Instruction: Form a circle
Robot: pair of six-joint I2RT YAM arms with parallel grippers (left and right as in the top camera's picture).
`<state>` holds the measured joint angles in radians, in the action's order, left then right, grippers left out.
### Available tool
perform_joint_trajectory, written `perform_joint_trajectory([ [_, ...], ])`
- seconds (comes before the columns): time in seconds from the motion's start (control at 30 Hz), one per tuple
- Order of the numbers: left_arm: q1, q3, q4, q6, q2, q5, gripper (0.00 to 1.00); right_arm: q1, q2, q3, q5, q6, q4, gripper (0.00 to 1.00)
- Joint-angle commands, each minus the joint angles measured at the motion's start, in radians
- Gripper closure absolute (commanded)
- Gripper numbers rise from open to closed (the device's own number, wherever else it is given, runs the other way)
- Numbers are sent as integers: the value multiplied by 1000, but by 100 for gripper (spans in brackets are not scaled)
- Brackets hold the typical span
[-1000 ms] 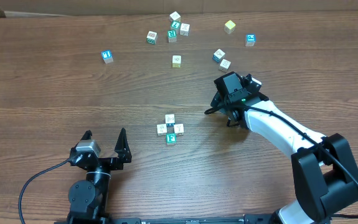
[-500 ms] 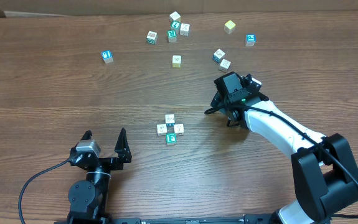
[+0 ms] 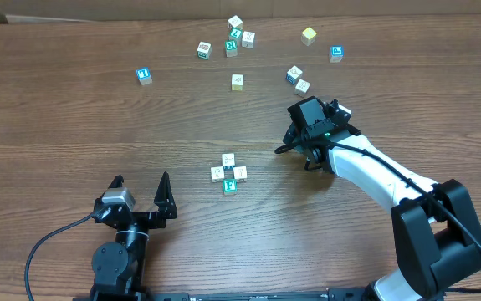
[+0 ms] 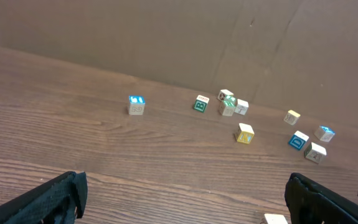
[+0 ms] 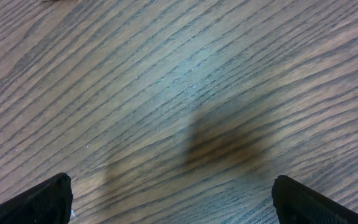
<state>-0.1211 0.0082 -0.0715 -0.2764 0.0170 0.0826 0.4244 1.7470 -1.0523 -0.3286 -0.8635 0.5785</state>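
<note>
While wide open, left tool (image 3: 141, 178) and right tool (image 5: 172, 190) either side of the circle (image 3: 228, 172).

Both spread wide, empty: left hand (image 3: 141, 179), right hand (image 5: 179, 200).

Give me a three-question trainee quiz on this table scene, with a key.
1. True or false: the left end effector is holding a cube.
2. How many cubes form the ring? A) three B) four C) six
3. Which end effector is nearer the yellow cube?
Key: 1 false, it is open and empty. 2 B. 3 the right end effector.
</note>
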Motion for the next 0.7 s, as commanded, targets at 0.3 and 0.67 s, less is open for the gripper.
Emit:
perform_joint_trajectory([
  [0.3,-4,-3,-1,30,-13,-13,0,-5,-4,5,-11,-3,-1,0],
  [0.67,-4,-3,-1,30,-13,-13,0,-16,-317,23,-101,84,109,0],
])
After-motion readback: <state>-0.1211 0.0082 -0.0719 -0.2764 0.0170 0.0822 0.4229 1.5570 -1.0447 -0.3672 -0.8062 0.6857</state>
